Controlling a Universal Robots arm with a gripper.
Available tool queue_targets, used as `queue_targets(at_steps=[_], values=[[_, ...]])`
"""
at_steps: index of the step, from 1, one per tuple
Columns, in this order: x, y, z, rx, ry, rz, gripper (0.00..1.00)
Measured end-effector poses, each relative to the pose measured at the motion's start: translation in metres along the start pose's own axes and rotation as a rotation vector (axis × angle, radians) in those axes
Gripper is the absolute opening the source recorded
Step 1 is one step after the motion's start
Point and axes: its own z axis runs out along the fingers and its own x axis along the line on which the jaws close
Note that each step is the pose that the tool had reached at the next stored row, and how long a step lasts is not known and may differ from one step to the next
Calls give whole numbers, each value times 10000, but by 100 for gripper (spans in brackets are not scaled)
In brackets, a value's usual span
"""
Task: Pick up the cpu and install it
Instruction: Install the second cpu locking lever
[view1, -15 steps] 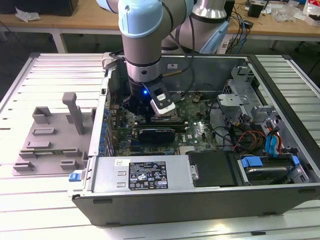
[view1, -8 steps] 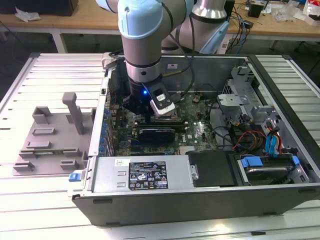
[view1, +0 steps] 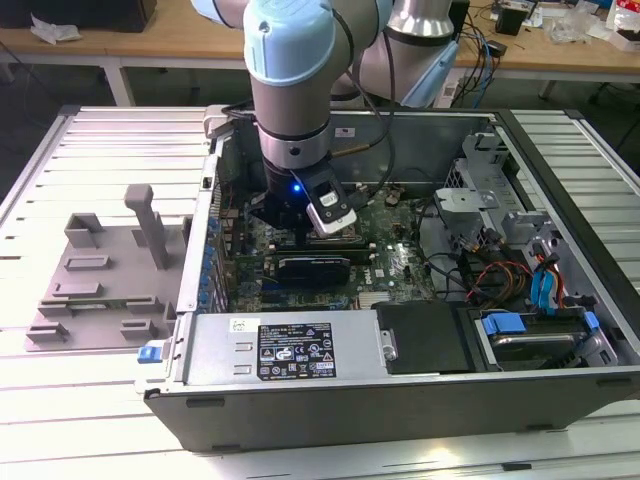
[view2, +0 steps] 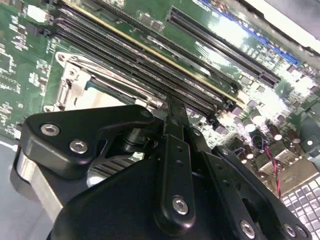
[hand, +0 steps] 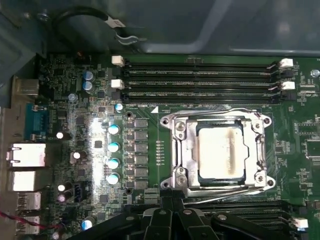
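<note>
Sitting in socket (hand: 218, 152): cpu (hand: 221, 153)

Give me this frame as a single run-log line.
stage: cpu seated in socket frame | gripper: above motherboard, beside socket | case: open

End effector (view2: 172, 145) fingertips — hidden behind its own black linkage; socket frame (view2: 75, 87) half covered.

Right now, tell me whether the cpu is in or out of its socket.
In: the cpu lies flat inside the socket frame on the motherboard.
</note>
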Motion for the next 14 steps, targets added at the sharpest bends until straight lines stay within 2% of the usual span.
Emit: queue_targets(at_steps=[2, 4, 6, 7, 8, 9, 11, 12, 14], values=[[-4, -21, -3, -155, 4, 10, 11], [-13, -47, -4, -232, 5, 14, 11], [-15, -64, 4, -377, 8, 24, 11], [-14, -65, 5, -550, 11, 34, 11], [-14, -66, 11, -778, 14, 47, 11], [-13, -68, 28, -912, 14, 56, 11], [-9, -69, 44, -1003, 14, 61, 11], [6, -70, 53, -1079, 13, 65, 11], [13, -71, 53, -1119, 14, 67, 11]])
